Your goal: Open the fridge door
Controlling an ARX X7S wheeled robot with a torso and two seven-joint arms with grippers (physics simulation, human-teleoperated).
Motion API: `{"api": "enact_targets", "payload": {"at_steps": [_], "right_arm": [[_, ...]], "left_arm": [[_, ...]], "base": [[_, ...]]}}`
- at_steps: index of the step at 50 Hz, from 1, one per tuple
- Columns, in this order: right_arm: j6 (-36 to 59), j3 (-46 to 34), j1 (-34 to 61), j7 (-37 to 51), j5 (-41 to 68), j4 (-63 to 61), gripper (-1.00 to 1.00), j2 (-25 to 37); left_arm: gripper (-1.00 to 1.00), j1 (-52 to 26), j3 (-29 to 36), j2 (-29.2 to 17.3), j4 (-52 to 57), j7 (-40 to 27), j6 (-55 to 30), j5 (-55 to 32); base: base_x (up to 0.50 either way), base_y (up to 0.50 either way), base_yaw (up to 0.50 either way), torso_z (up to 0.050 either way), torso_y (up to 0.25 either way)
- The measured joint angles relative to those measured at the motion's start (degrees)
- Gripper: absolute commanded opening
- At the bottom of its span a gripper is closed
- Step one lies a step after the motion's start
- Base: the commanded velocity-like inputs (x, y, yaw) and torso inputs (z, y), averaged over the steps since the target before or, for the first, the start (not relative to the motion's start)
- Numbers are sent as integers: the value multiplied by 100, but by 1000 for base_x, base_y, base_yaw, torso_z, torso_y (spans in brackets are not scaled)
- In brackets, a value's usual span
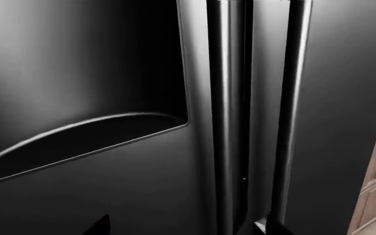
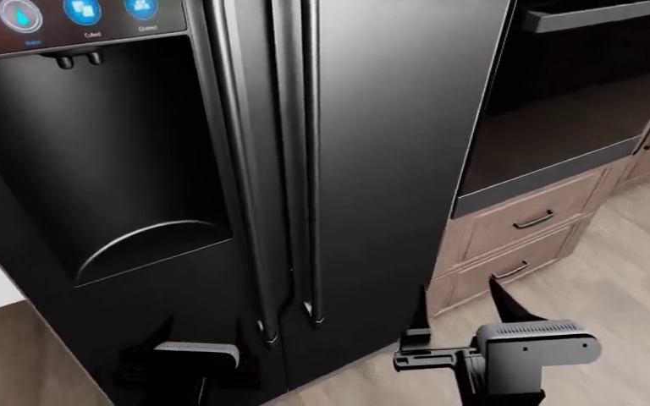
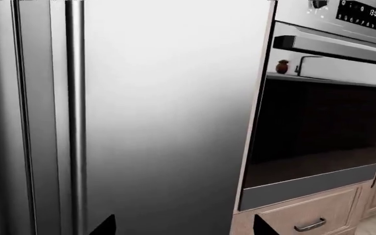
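Black glossy fridge door (image 2: 404, 161) shut, both claws empty in front of it.
Right gripper (image 2: 457, 313) spread wide, touching nothing, low and just off the door's right edge, near the wood drawers (image 2: 517, 237). Left gripper (image 2: 195, 334) is dark against the dispenser door (image 2: 99, 169); its opening can't be made out. Bar handle (image 2: 311, 169) runs between them, door top cut off.

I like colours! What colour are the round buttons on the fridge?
Blue, with white pictures, clearest in the head view.
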Motion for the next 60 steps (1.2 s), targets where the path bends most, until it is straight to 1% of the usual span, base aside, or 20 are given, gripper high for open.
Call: {"api": "enact_targets", "payload": {"at_steps": [7,11,17,22,27,34,40,46,60], "right_arm": [[186,-44,42,5,32,-42,100,30],[283,-60,85,17,43,-38,100,42],[969,-124,402,-62,146,-213,100,148],[1990,-291,1150,-287,290,-411,100,305],[2988,-534,2192,-617,442,-426,100,419],[3766,-992,3598,-1153,595,11,100,379],[3938,-1375,4534,-1549,638,640,100,216],[3932,-1669,5180,-1820,633,1176,100,59],[3733,-2000,5795,-2122,636,1887,100,-136]], "left_arm": [[100,-2,22,-18,7,-14,-3,-13],[100,-12,37,-28,3,-21,6,-13],[100,-8,66,-47,6,-24,13,-14],[100,-9,92,-78,42,-20,6,-10],[100,8,111,-115,40,-27,19,9],[100,79,150,-174,8,-31,38,37],[100,123,179,-205,-48,-33,45,42],[100,174,198,-239,-75,-35,17,27],[100,266,271,-291,-100,-53,-23,29]], "base": [[450,-219,0,0,0],[0,0,0,0,0],[0,0,0,0,0],[0,0,0,0,0],[0,0,0,0,0],[0,0,0,0,0],[0,0,0,0,0],[0,0,0,0,0],[0,0,0,0,0]]}}
